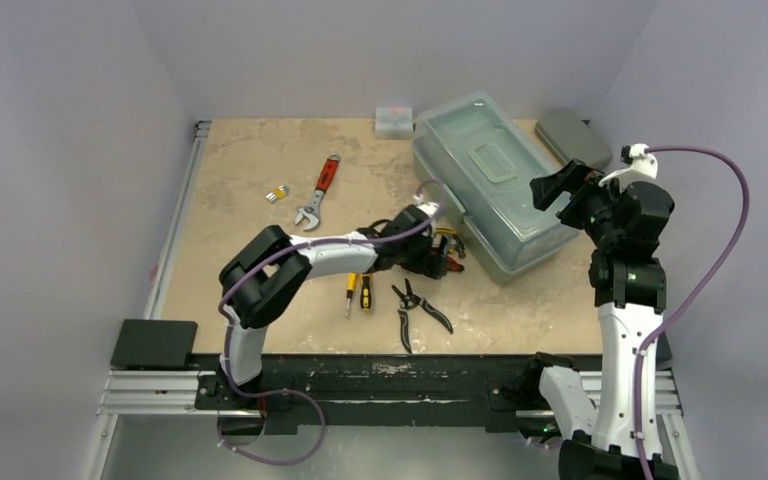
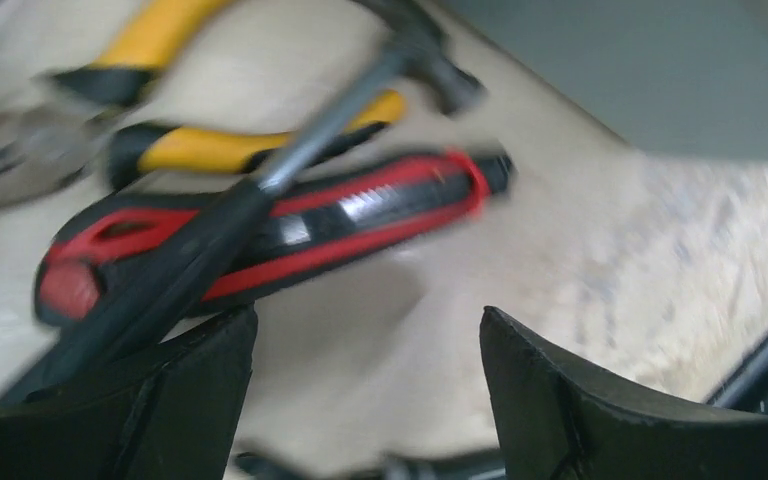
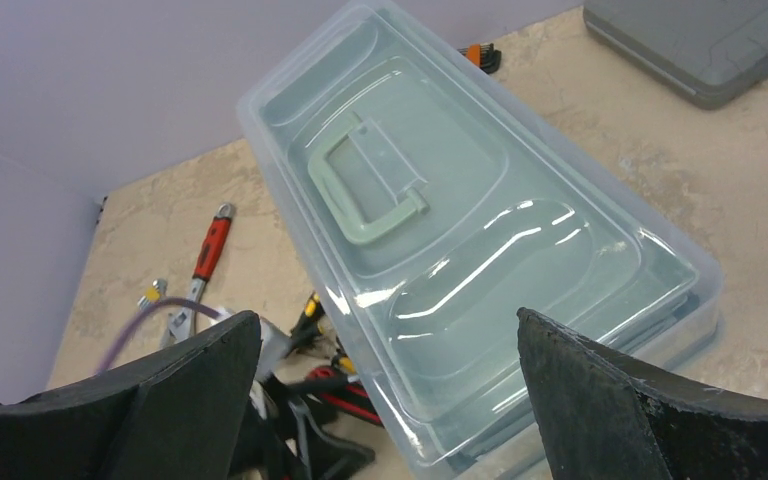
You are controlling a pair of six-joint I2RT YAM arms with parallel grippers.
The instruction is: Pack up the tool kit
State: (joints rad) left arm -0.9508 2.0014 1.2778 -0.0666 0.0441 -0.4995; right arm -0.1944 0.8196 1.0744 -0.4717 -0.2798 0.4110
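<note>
The large sage-green plastic toolbox with a translucent lid (image 1: 490,185) (image 3: 480,240) sits upper right of centre in the overhead view, turned at an angle, lid shut; its pale green top handle (image 1: 488,160) (image 3: 370,190) lies folded flat in the lid's recess. The red-handled adjustable wrench (image 1: 318,192) lies upper left of centre, well apart from the box. Two small yellow-and-black screwdrivers (image 1: 358,291) lie side by side at lower centre; just right of them are black-handled pliers (image 1: 415,305), handles splayed. In the blurred left wrist view, a red-and-black handled tool (image 2: 360,215) lies across the middle; a grey-shafted tool with a black grip (image 2: 330,120) crosses over it; yellow-handled pliers (image 2: 220,150) lie above.
</note>
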